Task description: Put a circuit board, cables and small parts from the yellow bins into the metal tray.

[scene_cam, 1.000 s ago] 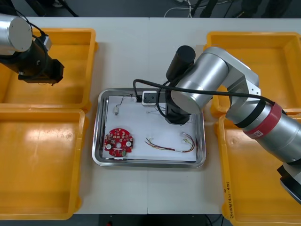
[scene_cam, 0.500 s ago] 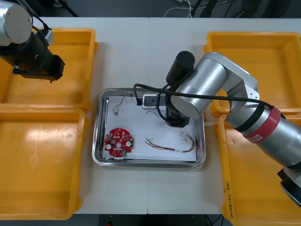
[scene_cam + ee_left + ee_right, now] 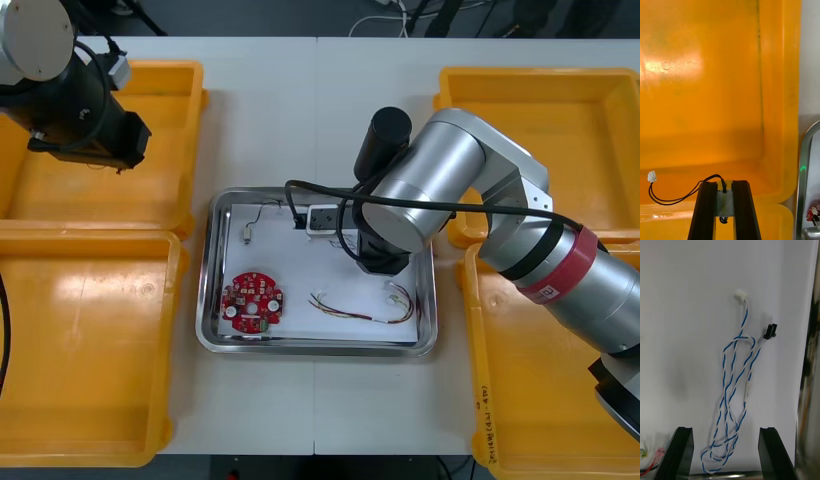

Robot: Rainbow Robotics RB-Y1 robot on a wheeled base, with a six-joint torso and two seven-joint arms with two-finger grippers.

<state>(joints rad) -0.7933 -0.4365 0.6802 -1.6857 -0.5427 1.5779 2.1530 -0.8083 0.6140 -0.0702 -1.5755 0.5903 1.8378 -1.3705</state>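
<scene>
Leftward of the tray, the left arm has swung in from the table's 9 o'clock edge toward the middle. The right arm has only eased a little toward the near side. So one load looks delivered and another seems to be on its way.

Nearest, inside the tray [image 3: 205, 300], the circuit board [image 3: 252, 302] lies at 8 o'clock. The red and yellow cable [image 3: 365, 308] lies at 5 o'clock, well apart from the board.

Farther in, at about 2 o'clock, the right gripper [image 3: 726, 429] hangs over the white floor with its fingers spread wide. The blue and white cable [image 3: 729, 390] lies loose on the floor between them, touching neither. That cable looks dropped off, so this arm is free to lift clear.

At 11 o'clock sits a small part on a thin wire [image 3: 247, 237].

Farthest, at 10 o'clock from the tray, the left gripper [image 3: 724, 184] hangs over the far left bin [image 3: 150, 200]. Its fingers are clamped on a small metal part [image 3: 724, 202]. A black cable [image 3: 690, 192] trails from the part, ending in a white plug. The tray's rim shows just beyond the bin's wall.

The trailing plug could catch on that wall during the carry. The right arm also sits over the tray, so it probably has to leave first.
</scene>
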